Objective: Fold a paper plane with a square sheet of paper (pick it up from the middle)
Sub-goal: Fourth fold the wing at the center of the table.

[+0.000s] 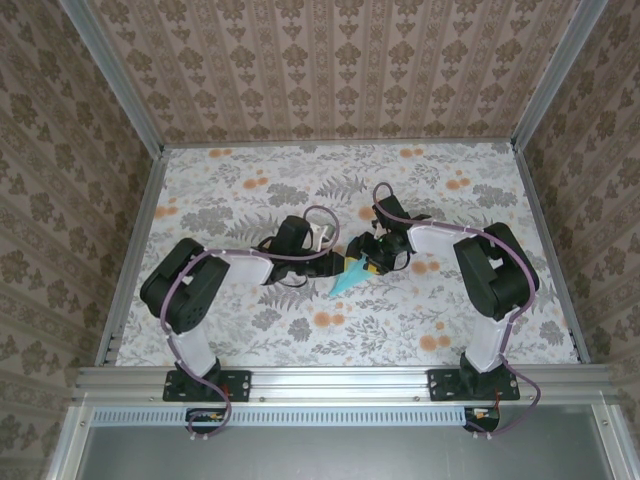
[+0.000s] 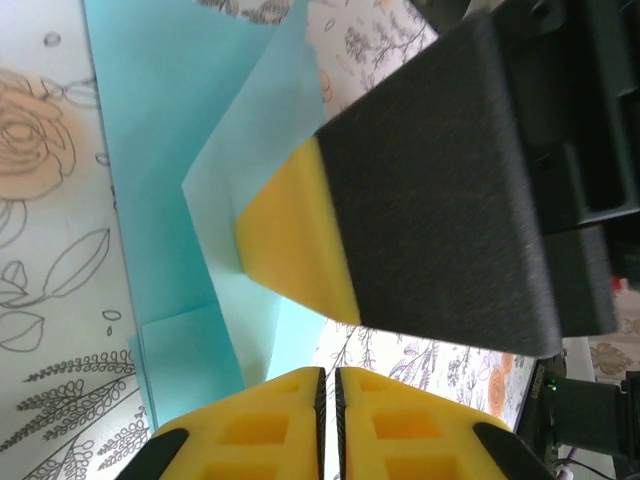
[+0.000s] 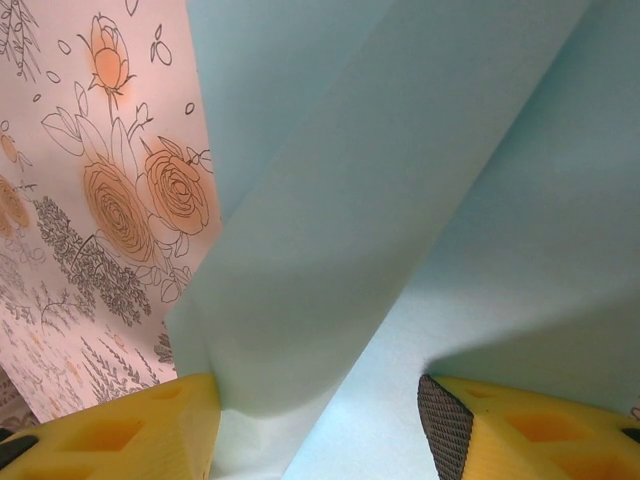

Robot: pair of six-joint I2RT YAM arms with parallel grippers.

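The turquoise sheet of paper (image 1: 345, 281) lies mid-table, partly folded, with a sharp point towards the near left. In the left wrist view the paper (image 2: 170, 150) shows creases and a raised flap. My left gripper (image 2: 330, 372) is shut, its tips at the paper's edge; I cannot tell if paper is pinched. In the top view the left gripper (image 1: 335, 266) meets the right gripper (image 1: 368, 258) over the sheet. My right gripper (image 3: 318, 390) is open, and a lifted flap of paper (image 3: 400, 200) stands between its fingers. One right finger (image 2: 290, 240) rests its yellow tip on the paper.
The floral tablecloth (image 1: 230, 200) covers the table inside an aluminium frame (image 1: 130, 240) with wallpapered walls. Both arms bend inward, elbows at the left (image 1: 185, 285) and right (image 1: 495, 265). A rail (image 1: 340, 378) runs along the near edge.
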